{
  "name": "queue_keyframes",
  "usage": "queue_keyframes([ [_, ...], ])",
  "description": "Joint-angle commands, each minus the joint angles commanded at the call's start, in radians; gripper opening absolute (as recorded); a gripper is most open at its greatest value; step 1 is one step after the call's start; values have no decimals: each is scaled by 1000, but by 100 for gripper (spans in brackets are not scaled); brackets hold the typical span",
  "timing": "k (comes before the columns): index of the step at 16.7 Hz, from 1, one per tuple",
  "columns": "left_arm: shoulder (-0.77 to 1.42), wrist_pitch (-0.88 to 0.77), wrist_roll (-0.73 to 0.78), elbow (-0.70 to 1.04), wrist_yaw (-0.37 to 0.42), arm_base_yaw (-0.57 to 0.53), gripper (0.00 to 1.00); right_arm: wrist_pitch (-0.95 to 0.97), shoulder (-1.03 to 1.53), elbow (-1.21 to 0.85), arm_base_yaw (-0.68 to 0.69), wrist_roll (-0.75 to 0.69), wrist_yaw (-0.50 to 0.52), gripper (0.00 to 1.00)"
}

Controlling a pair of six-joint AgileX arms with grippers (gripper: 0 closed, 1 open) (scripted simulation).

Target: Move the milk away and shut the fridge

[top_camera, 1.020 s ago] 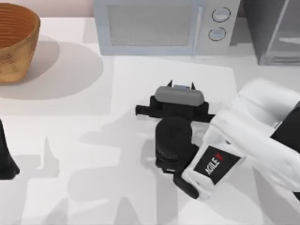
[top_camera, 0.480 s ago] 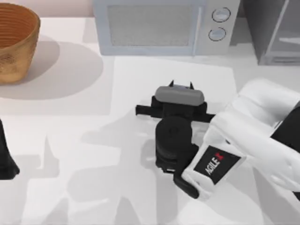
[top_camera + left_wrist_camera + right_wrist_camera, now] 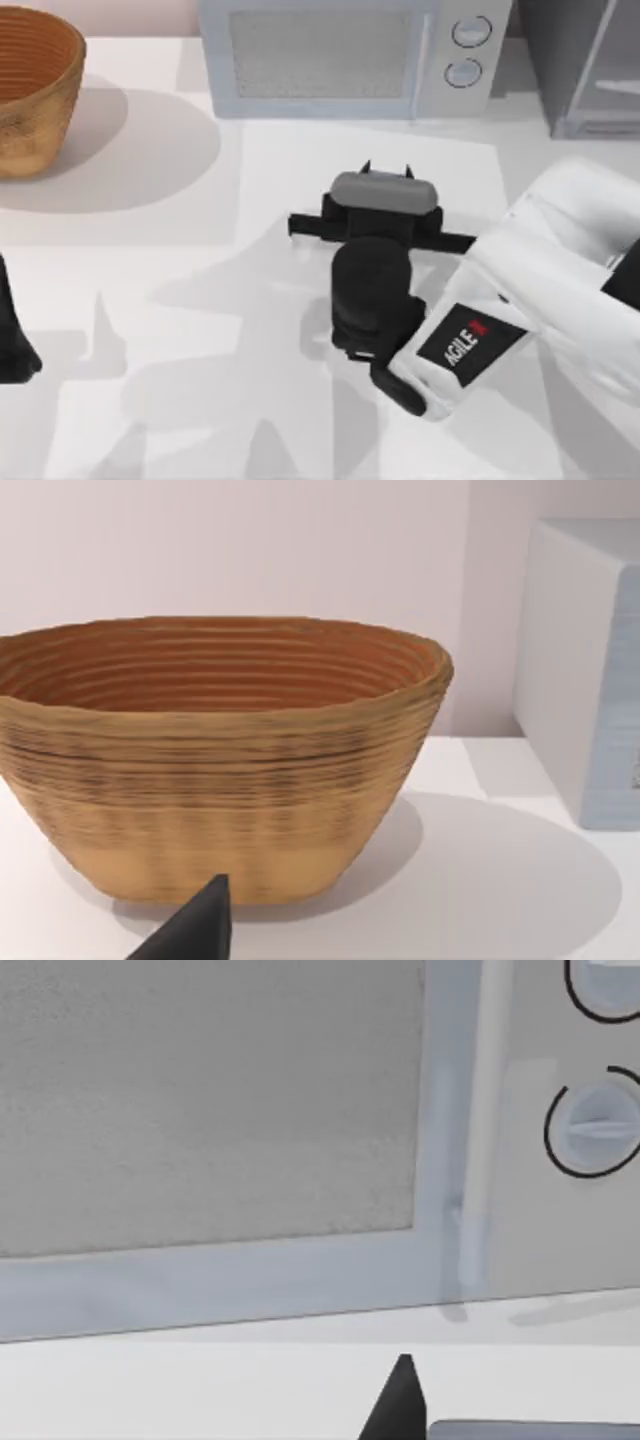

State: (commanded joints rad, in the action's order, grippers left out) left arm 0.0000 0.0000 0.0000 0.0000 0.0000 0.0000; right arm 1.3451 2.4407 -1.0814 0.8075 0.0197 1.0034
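Shifted slightly toward the microwave (image 3: 350,55): right gripper (image 3: 385,170), jaw state cannot tell; fridge (image 3: 590,60) beside the microwave, unshut. Left wrist view: basket (image 3: 215,760). Right wrist view: microwave door close ahead; milk location unconfirmed.

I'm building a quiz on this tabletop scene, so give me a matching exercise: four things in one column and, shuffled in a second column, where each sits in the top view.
Things:
1. basket
2. microwave
3. fridge
4. right gripper

Places:
A. back right corner
B. middle of the table, in front of the microwave
C. back left corner
D. back edge, centre

Pairs: 1-C, 2-D, 3-A, 4-B
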Motion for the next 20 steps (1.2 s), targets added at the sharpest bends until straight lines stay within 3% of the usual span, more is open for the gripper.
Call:
queue_keyframes([
  [8, 0, 0, 0, 0, 0, 0, 100, -39, -51, 11, -1, 2, -2, 0],
  [11, 0, 0, 0, 0, 0, 0, 100, -53, -117, 63, -64, 3, -67, 0],
  [15, 0, 0, 0, 0, 0, 0, 100, -97, -318, 221, -244, 1, -289, 0],
  [20, 0, 0, 0, 0, 0, 0, 100, -170, -665, 475, -542, -1, -686, 0],
])
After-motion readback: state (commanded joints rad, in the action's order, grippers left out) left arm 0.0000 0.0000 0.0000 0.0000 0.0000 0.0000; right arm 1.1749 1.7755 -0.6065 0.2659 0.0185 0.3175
